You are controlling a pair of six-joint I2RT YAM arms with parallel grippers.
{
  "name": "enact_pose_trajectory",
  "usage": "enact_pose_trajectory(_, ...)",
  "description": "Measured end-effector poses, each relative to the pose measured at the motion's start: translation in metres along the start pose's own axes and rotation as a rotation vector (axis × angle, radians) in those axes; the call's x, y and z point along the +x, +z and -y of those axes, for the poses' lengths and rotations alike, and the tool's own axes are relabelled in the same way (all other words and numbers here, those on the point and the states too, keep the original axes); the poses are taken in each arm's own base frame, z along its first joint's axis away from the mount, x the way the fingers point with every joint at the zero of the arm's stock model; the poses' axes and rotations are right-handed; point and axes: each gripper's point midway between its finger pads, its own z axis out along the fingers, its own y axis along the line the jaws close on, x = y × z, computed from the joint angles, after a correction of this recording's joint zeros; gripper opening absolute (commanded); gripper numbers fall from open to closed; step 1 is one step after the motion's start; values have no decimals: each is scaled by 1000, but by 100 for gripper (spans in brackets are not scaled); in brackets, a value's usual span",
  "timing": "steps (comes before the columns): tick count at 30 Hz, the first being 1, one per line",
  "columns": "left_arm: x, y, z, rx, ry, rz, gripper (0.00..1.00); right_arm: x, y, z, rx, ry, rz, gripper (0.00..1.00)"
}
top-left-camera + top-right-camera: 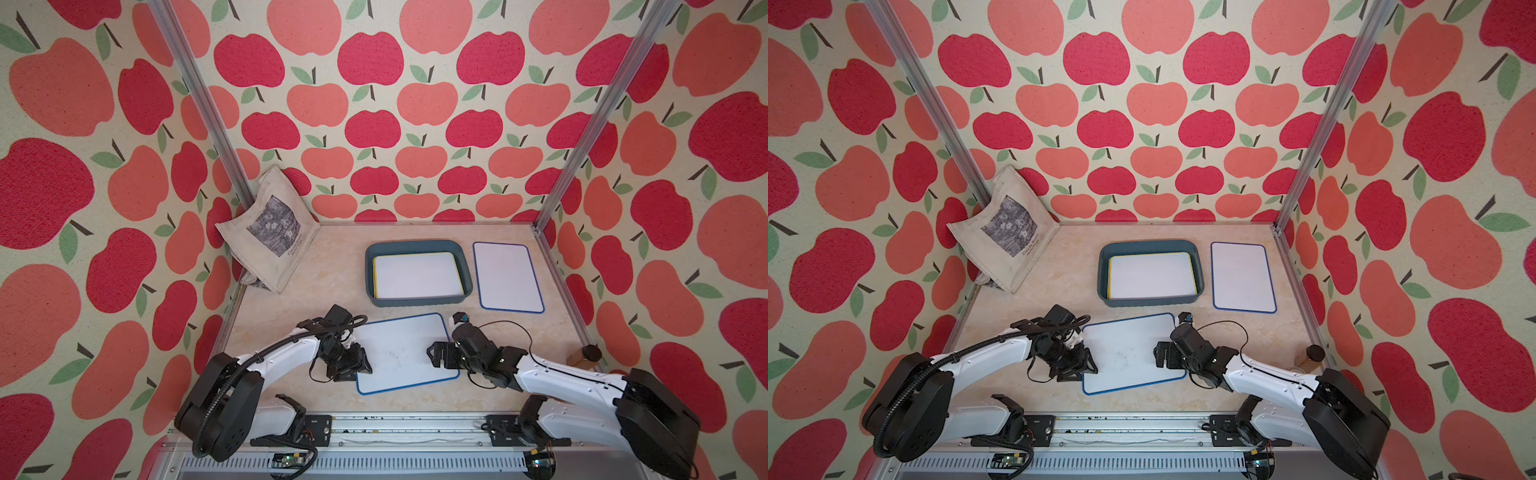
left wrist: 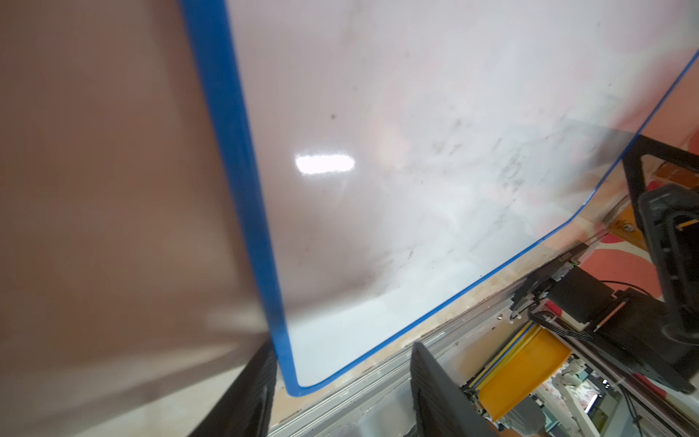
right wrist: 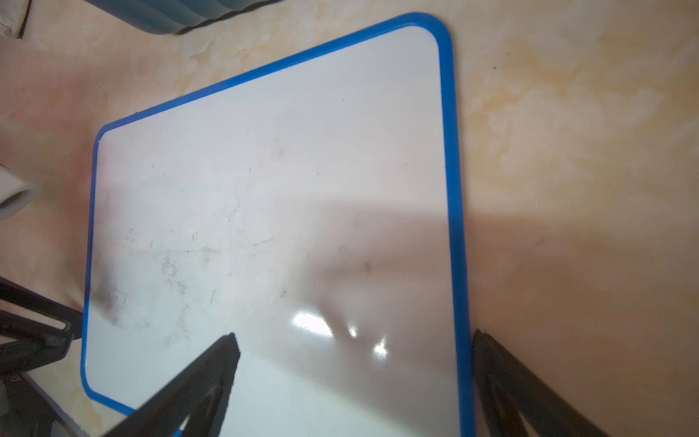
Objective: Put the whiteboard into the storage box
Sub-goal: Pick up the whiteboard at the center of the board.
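A blue-framed whiteboard [image 1: 403, 353] [image 1: 1129, 353] lies flat near the table's front, slightly turned. My left gripper [image 1: 360, 365] [image 2: 340, 393] is open at the board's left near corner, which sits between the two fingers [image 2: 242, 393]. My right gripper [image 1: 434, 355] [image 3: 353, 363] is open and straddles the board's right edge, with one finger [image 3: 212, 374] over the white face and the other outside the frame. The teal-blue storage box [image 1: 415, 246] [image 1: 1150, 246] stands behind, holding a yellow-framed whiteboard [image 1: 417, 276]. A second blue-framed whiteboard [image 1: 508, 276] lies to the right of the box.
A beige tote bag [image 1: 270, 232] leans in the back left corner. A brown bottle with a black cap [image 1: 588, 355] stands at the table's right edge. Aluminium posts [image 1: 582, 145] frame the cell, and a metal rail [image 1: 395, 424] runs along the front.
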Motion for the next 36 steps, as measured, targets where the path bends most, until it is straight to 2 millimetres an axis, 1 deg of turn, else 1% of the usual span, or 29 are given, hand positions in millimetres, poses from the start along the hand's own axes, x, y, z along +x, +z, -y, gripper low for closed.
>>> enact_pose_trajectory(8, -5, -9, 2, 114, -47, 79, 57, -1, -2, 1, -21, 21, 30, 99)
enact_pose_trajectory(12, -4, -10, 3, 131, -52, 85, 53, -2, -3, 1, -21, 25, 40, 99)
enact_pose_trajectory(15, -3, -9, 3, 144, -59, 88, 49, -3, -3, 4, -14, 26, 47, 99)
enact_pose_trajectory(20, -1, -2, 0, 172, -80, 80, 49, -4, -2, 5, -20, 37, 70, 99)
enact_pose_trajectory(26, -2, -2, -2, 145, -61, 78, 52, -6, -3, 3, -33, 50, 79, 99)
enact_pose_trajectory(30, -9, -6, -4, 115, -50, 100, 52, -1, -7, -1, -49, 47, 64, 99)
enact_pose_trajectory(36, -15, -3, -6, 120, -73, 92, 46, 2, -8, 0, -45, 50, 53, 99)
